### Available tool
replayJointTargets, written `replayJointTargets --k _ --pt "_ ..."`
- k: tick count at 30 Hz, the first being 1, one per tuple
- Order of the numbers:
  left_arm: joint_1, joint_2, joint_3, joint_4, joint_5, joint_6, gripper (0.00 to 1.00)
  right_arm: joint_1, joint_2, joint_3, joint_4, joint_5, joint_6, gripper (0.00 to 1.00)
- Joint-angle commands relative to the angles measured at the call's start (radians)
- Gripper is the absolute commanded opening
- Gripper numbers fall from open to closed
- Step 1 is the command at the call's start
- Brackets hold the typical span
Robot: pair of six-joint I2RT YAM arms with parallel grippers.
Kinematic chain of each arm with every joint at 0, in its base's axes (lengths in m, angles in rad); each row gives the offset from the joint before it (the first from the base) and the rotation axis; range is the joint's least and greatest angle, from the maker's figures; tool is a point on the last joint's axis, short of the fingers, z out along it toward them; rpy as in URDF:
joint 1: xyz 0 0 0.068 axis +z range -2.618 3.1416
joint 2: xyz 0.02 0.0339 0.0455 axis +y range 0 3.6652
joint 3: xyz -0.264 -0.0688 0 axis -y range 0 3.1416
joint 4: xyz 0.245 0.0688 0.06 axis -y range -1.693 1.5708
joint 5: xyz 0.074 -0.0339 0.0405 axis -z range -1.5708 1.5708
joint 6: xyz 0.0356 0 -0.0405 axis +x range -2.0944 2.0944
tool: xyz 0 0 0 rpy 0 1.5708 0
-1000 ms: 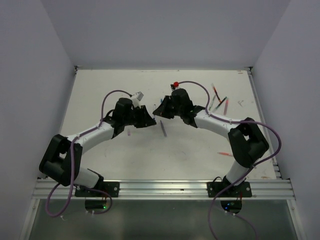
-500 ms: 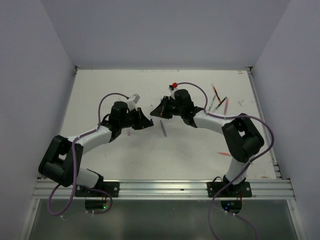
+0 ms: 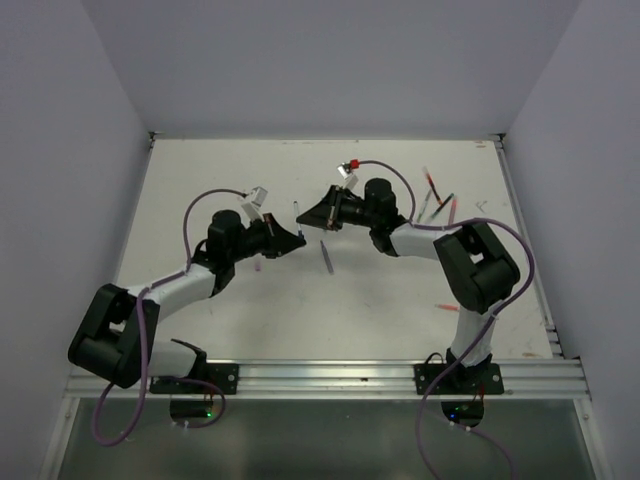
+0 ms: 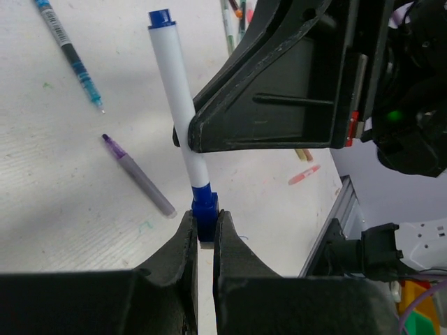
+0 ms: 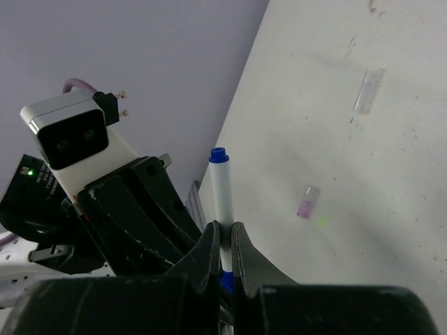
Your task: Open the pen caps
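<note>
From above, we see two robot arms reaching toward each other over a white table (image 3: 200,180). Their grippers meet just left of the frame's centre. They share a white pen (image 4: 183,118), which is held in the air above the tabletop.

In the left wrist view the pen stands nearly upright in the middle of the frame, tilted slightly to the left. The left gripper (image 4: 204,222) comes up from the bottom edge. Its jaws are closed on the blue cap (image 4: 206,213) at the pen's lower end, and both fingers press against the cap's sides. The cap sits on the pen's end, joined to the white body. The right gripper (image 5: 223,234) is clamped around the white body a little higher up. It fills the upper right of the left wrist view as a large black shape.

In the right wrist view the pen rises from between the closed fingers at bottom centre. Its small blue tip points up, and the left arm's camera is at the left.

Loose things lie on the table:
- A purple-grey pen (image 4: 143,180) lies left of the held pen in the left wrist view.
- A teal pen (image 4: 70,56) lies in the upper left corner of the left wrist view.
- A clear cap (image 5: 368,91) lies at upper right in the right wrist view.
- A pink cap (image 5: 307,202) lies right of centre in the right wrist view.
- More pens (image 3: 437,203) lie bunched at upper right in the overhead view.
</note>
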Motion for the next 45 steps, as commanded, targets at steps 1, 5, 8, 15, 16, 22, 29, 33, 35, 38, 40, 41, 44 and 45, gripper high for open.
replayJointTargets --k 1,5,8,15,16,22,29,33,35,38,40,41,44,45 --pt "-0.068 0.001 0.030 -0.009 0.244 0.071 0.00 0.012 -0.048 0.123 -0.029 0.135 -0.075 0.00" --pt "-0.069 -0.002 0.180 -0.618 -0.277 0.180 0.00 0.041 -0.134 0.241 -0.655 0.465 -0.333 0.00" --pt "-0.071 0.004 0.250 -0.729 -0.508 0.159 0.00 0.087 -0.162 0.300 -0.793 0.693 -0.414 0.00" --pt "-0.071 -0.046 0.306 -0.779 -0.669 0.165 0.00 0.113 -0.104 0.414 -1.024 0.870 -0.459 0.00" --pt "-0.071 -0.014 0.366 -0.807 -0.712 0.172 0.00 0.104 -0.075 0.453 -1.048 0.876 -0.480 0.00" --pt "-0.068 0.190 0.616 -0.942 -0.799 0.228 0.00 0.026 0.039 0.547 -1.173 0.785 -0.534 0.00" --pt "-0.031 0.409 0.766 -0.997 -0.845 0.220 0.00 -0.043 0.137 0.576 -1.188 0.718 -0.588 0.00" --pt "-0.026 0.470 0.782 -0.970 -0.856 0.200 0.00 -0.062 0.218 0.663 -1.228 0.699 -0.622 0.00" --pt "-0.026 0.490 0.796 -0.968 -0.862 0.197 0.00 -0.065 0.237 0.677 -1.223 0.660 -0.625 0.00" --pt "-0.026 0.520 0.805 -0.965 -0.881 0.196 0.00 -0.065 0.269 0.700 -1.214 0.638 -0.620 0.00" --pt "-0.026 0.538 0.814 -0.965 -0.893 0.194 0.02 -0.065 0.290 0.714 -1.211 0.630 -0.615 0.00" --pt "-0.026 0.552 0.819 -0.967 -0.896 0.194 0.04 -0.065 0.297 0.718 -1.213 0.630 -0.612 0.00" --pt "-0.026 0.579 0.843 -0.982 -0.919 0.196 0.09 -0.065 0.317 0.732 -1.200 0.618 -0.605 0.00" --pt "-0.026 0.586 0.848 -0.988 -0.937 0.196 0.12 -0.065 0.323 0.735 -1.202 0.617 -0.603 0.00"
